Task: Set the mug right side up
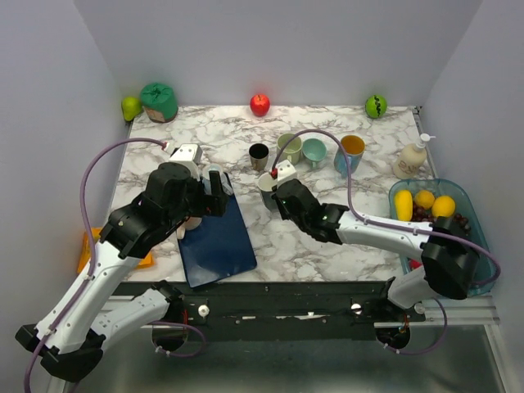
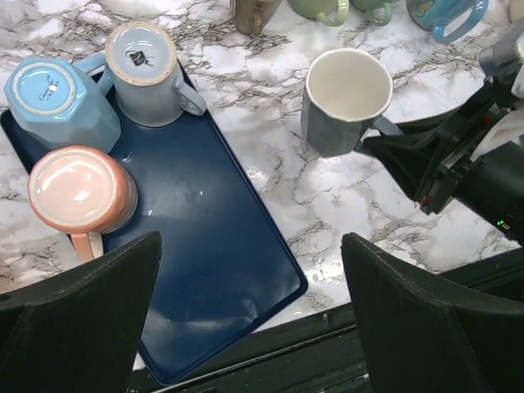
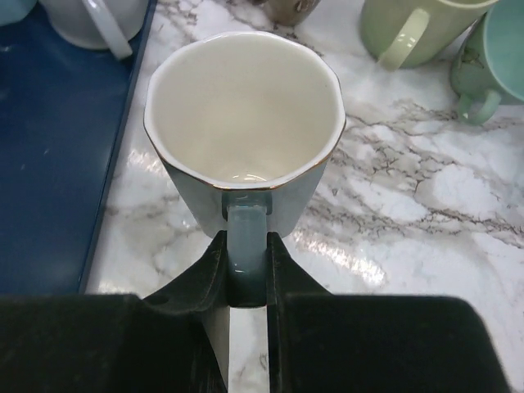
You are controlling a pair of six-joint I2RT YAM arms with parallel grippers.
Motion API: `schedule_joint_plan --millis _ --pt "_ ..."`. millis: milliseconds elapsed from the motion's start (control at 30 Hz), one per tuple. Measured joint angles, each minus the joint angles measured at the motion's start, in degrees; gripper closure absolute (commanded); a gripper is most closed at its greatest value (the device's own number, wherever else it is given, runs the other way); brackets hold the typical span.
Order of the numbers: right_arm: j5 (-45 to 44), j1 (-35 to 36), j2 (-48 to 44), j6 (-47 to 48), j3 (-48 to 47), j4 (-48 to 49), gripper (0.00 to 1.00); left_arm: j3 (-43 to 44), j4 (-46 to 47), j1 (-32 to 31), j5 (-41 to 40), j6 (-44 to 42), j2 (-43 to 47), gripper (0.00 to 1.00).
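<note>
Grey-blue mug is held upright, mouth up, above the marble table just right of the navy tray; right gripper clamps its handle, left gripper fingers spread wide above the tray, holding nothing.

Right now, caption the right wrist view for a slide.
Right gripper holds an upright grey mug by its handle beside the blue tray.
</note>
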State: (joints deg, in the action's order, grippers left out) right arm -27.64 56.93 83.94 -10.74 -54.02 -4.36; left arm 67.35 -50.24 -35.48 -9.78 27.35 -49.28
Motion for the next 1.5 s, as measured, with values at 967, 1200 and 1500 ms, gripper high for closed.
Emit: schedule_joint_plan --millis 967,1200,1500 --pt "3.4 -4.9 17.9 -2.1 -4.5 22.1 0.43 -11.1 -1.7 2.5 -11.3 4.7 0.0 0.01" --pt "5.1 -4.9 13.1 -5.4 -6.2 13.9 0.29 -12.0 -2.1 3.2 -12.1 5.1 -1.3 0.01" --pt "4.8 -4.9 -0.2 -12.2 -7.6 -2.4 0.23 -12.0 -4.9 6.1 -12.0 8.7 -7.9 0.01"
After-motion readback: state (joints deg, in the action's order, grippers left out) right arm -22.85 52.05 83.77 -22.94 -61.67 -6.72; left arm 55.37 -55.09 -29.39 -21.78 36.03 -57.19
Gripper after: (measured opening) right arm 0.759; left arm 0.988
